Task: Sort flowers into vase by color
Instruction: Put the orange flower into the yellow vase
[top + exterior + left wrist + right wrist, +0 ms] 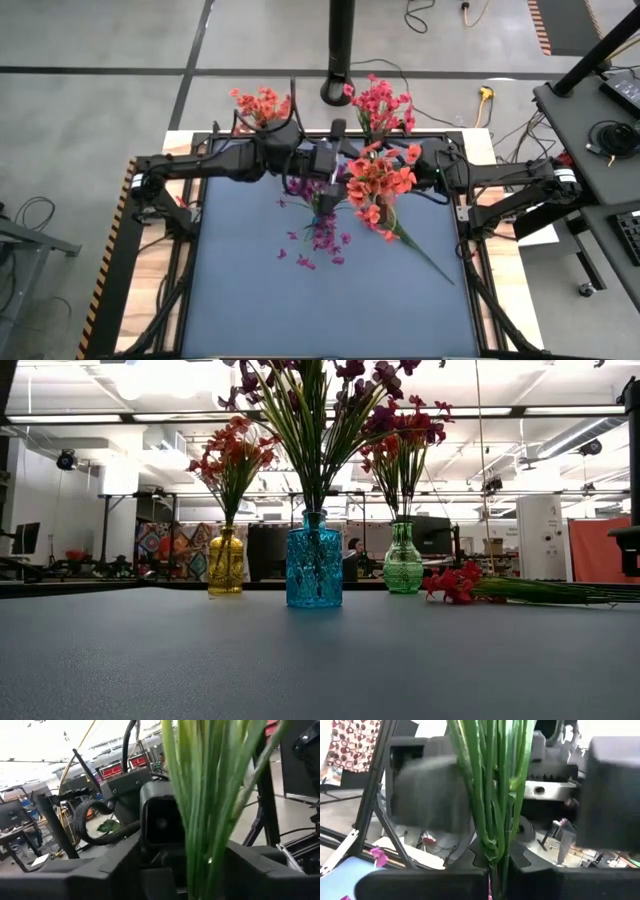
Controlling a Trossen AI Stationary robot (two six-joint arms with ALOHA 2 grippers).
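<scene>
Right wrist view — green stems (pixel 492 820) pinched between right gripper (pixel 496 870) fingers, upright.

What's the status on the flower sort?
Both pincers at raised orange sprig's stems; right pincer shut on them, left unclear. Red sprig lies on table. Nothing blocking.

On my blue-grey counter (pixel 300 660) I see three glass vases standing: yellow (pixel 225 563), blue (pixel 314 560) and green (pixel 403 560). A red-blossomed sprig (pixel 520 589) lies flat near the green one, toward the counter's right side.
</scene>
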